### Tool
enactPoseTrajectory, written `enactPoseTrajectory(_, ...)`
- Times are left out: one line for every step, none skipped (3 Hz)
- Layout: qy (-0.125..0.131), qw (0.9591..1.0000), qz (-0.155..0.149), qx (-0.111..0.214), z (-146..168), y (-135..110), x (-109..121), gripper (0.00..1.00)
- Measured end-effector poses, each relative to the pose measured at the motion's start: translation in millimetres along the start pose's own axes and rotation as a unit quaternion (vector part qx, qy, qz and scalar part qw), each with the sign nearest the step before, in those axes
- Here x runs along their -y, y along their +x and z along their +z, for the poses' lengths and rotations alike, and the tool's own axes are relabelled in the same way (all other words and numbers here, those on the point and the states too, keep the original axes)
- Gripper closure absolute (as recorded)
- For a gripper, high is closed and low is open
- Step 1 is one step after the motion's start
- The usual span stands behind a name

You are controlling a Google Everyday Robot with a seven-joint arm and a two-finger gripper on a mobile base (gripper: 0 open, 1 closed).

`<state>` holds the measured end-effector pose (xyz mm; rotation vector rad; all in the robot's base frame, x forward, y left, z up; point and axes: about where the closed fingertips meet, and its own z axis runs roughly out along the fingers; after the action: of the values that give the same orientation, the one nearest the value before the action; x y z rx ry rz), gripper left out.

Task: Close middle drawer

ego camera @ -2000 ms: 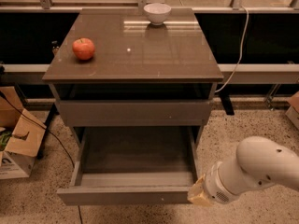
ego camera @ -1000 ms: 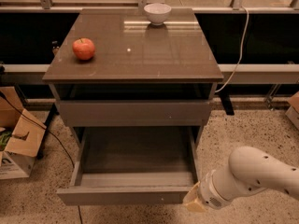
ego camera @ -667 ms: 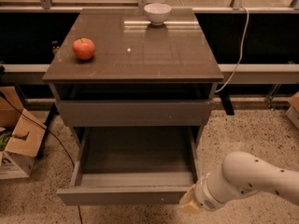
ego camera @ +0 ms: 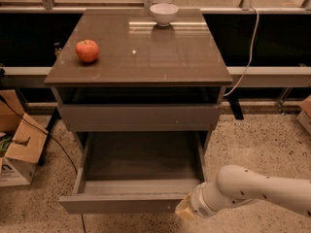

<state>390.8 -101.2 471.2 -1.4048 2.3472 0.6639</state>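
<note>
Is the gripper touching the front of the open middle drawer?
Cannot tell. In the camera view the gripper, low by the floor, overlaps the right end of the middle drawer front, but neither contact nor a gap shows plainly.

Apple [ego camera: 87, 50] left on cabinet top [ego camera: 160, 57], bowl [ego camera: 164, 13] at back. Middle drawer [ego camera: 116, 204] stands out below; gripper [ego camera: 184, 211] at its front right corner.

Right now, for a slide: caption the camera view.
Gripper at front of the open middle drawer; apple and bowl on the cabinet.
</note>
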Motion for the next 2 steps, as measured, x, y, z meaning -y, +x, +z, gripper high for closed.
enactPoseTrajectory(-0.014,0.9997,0.006,0.018,27.7,-3.7,14.8,1.0)
enactPoseTrajectory(-0.012,0.9997,0.006,0.019,28.6,-3.7,15.2,1.0)
